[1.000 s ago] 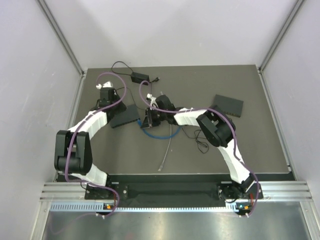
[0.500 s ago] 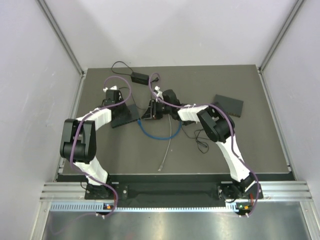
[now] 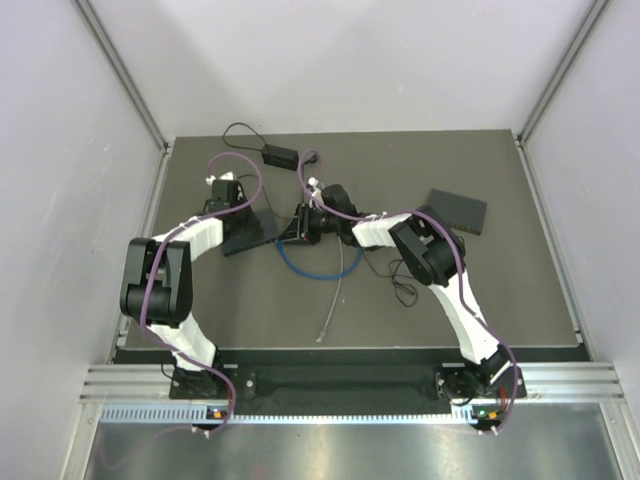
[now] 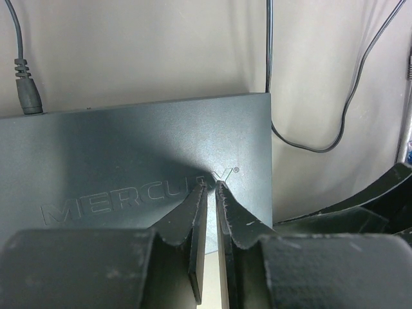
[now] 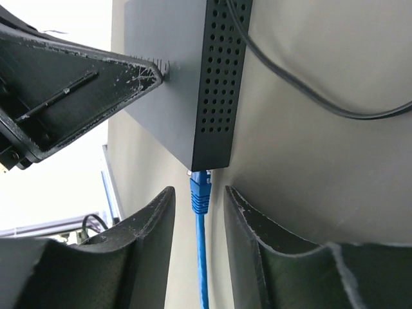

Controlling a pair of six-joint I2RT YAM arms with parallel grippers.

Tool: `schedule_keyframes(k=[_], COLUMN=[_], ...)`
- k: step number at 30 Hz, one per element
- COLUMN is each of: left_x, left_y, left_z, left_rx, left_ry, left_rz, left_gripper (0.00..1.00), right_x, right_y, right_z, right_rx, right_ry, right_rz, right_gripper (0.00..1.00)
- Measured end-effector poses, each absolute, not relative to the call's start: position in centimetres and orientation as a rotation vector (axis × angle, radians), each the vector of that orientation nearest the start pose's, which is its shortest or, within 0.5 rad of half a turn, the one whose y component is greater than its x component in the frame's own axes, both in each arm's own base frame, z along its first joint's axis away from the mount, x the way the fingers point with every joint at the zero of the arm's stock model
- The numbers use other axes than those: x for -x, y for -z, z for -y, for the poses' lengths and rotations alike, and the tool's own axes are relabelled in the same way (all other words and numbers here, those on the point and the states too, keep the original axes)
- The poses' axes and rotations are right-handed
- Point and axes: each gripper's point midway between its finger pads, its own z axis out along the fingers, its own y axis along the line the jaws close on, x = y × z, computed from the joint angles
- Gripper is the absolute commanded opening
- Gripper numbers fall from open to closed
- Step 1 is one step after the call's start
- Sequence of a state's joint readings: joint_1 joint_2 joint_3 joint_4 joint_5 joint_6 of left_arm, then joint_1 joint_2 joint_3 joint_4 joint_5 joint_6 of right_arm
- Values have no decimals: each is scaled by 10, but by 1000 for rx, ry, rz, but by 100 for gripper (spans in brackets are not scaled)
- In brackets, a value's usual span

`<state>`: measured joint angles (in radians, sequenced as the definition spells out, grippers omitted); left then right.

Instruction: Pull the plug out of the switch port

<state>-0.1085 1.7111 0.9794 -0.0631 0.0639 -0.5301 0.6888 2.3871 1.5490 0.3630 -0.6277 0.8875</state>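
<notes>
The dark grey Mercury switch (image 3: 250, 233) lies flat at the back left of the mat. A blue plug (image 5: 200, 183) on a blue cable (image 3: 308, 268) sits in its port at the near corner. My left gripper (image 4: 211, 185) is shut, its tips resting on the top of the switch (image 4: 129, 148) by the logo. My right gripper (image 5: 198, 196) is open, one finger on each side of the blue plug, not touching it. In the top view the right gripper (image 3: 300, 226) is at the switch's right end and the left gripper (image 3: 232, 213) is over its left part.
A second dark switch (image 3: 458, 210) lies at the back right. A black power adapter (image 3: 280, 153) and its cord lie at the back. A black power plug (image 4: 26, 90) enters the switch's rear. A grey cable (image 3: 335, 295) and a thin black cable (image 3: 400, 285) trail over the mat.
The left gripper has moved down onto the switch top. The right gripper has opened and moved in on the switch's port end, around the blue plug.
</notes>
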Motion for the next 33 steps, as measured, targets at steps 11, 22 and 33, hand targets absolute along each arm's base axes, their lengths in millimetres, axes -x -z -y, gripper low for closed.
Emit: schedule_keyframes(k=[11,22,33], left_x=[-422,-421,-422], left_y=[-53,-53,-52], left_z=[80,80,80], left_rx=[472,483,482], left_ry=[385,388,391], left_rz=[-2345,-2344,-2332], left_gripper=[15,15,15], right_x=[-362,-371,-372], right_y=[-38,-33,-31], right_z=[-477,-479,-483], right_rx=[155,-24,-103], right_ry=[-1563,-1532,-1511], right_rz=[-2347,-2347,-2352], right_gripper=[35,24,23])
